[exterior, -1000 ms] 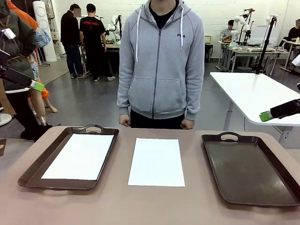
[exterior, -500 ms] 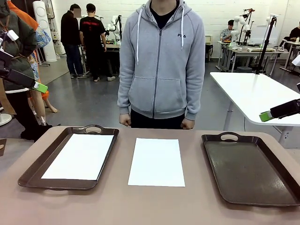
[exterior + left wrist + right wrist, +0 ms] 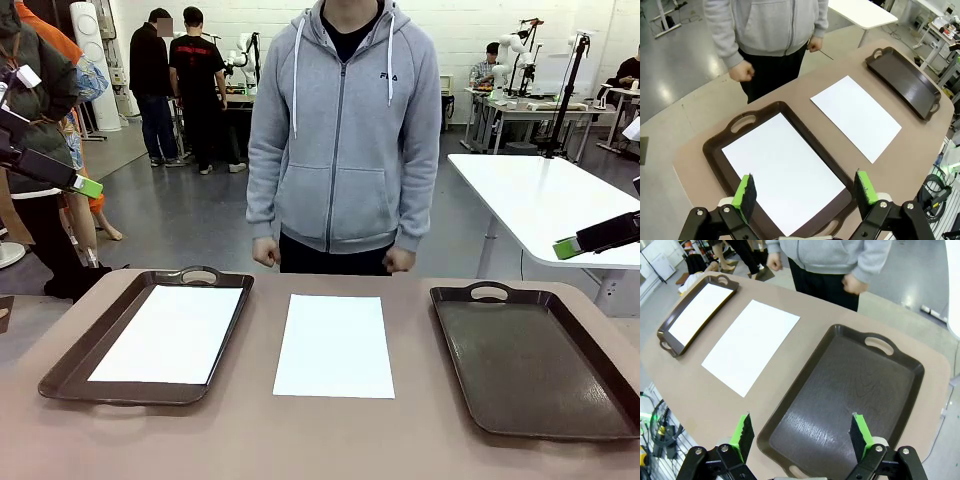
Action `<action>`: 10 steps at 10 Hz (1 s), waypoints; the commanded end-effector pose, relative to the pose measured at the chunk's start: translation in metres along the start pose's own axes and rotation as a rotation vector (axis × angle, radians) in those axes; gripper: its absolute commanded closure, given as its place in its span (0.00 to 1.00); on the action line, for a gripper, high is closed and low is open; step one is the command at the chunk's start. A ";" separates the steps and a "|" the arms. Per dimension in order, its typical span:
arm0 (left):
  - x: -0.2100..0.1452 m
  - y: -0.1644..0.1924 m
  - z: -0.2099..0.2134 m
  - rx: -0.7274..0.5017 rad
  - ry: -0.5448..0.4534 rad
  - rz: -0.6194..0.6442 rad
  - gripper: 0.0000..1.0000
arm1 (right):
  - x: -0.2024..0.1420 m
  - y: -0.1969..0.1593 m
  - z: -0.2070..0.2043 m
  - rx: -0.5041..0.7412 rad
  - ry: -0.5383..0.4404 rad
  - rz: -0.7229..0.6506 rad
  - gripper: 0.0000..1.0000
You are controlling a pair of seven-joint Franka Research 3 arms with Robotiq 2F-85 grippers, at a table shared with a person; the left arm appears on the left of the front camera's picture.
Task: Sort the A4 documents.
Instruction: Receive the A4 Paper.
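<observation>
1. L gripper: jaws spread wide, nothing between them; up in the air at L side, well above L tray.
2. R gripper: jaws spread too, nothing pinched; high at R side, above R tray.
3. One A4 document lies flat inside L tray. Second A4 document lies flat on table between trays, touching neither. Each prob. a single sheet; can't tell for sure.
4. Person stands at far edge, hands fisted, off table.

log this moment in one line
left hand: open, raised | right hand: open, raised | left tray: A4 sheet inside | table between trays: second A4 sheet | right tray: empty
</observation>
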State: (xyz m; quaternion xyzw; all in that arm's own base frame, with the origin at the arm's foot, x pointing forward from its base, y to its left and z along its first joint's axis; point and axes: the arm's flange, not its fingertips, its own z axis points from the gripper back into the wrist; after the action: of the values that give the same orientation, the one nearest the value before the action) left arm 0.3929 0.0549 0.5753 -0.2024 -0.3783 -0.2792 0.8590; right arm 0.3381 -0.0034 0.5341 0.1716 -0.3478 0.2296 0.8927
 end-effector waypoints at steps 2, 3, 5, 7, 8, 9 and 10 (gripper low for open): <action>0.000 -0.001 0.001 0.001 -0.001 -0.006 0.00 | -0.001 -0.001 -0.002 0.022 -0.005 -0.007 0.00; 0.000 -0.001 0.001 0.001 -0.001 -0.006 0.00 | -0.001 -0.001 -0.002 0.022 -0.005 -0.007 0.00; 0.000 -0.001 0.001 0.001 -0.001 -0.006 0.00 | -0.001 -0.001 -0.002 0.022 -0.005 -0.007 0.00; 0.000 -0.001 0.001 0.001 -0.001 -0.006 0.00 | -0.001 -0.001 -0.002 0.022 -0.005 -0.007 0.00; 0.000 -0.001 0.001 0.001 -0.001 -0.006 0.00 | -0.001 -0.001 -0.002 0.022 -0.005 -0.007 0.00; 0.000 -0.001 0.001 0.001 -0.001 -0.006 0.00 | -0.001 -0.001 -0.002 0.022 -0.005 -0.007 0.00; 0.000 -0.001 0.001 0.001 -0.001 -0.006 0.00 | -0.001 -0.001 -0.002 0.022 -0.005 -0.007 0.00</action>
State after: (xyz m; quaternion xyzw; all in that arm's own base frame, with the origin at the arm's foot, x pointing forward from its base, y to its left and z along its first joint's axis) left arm 0.3928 0.0549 0.5754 -0.2024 -0.3784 -0.2793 0.8590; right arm 0.3381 -0.0034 0.5341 0.1716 -0.3477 0.2296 0.8927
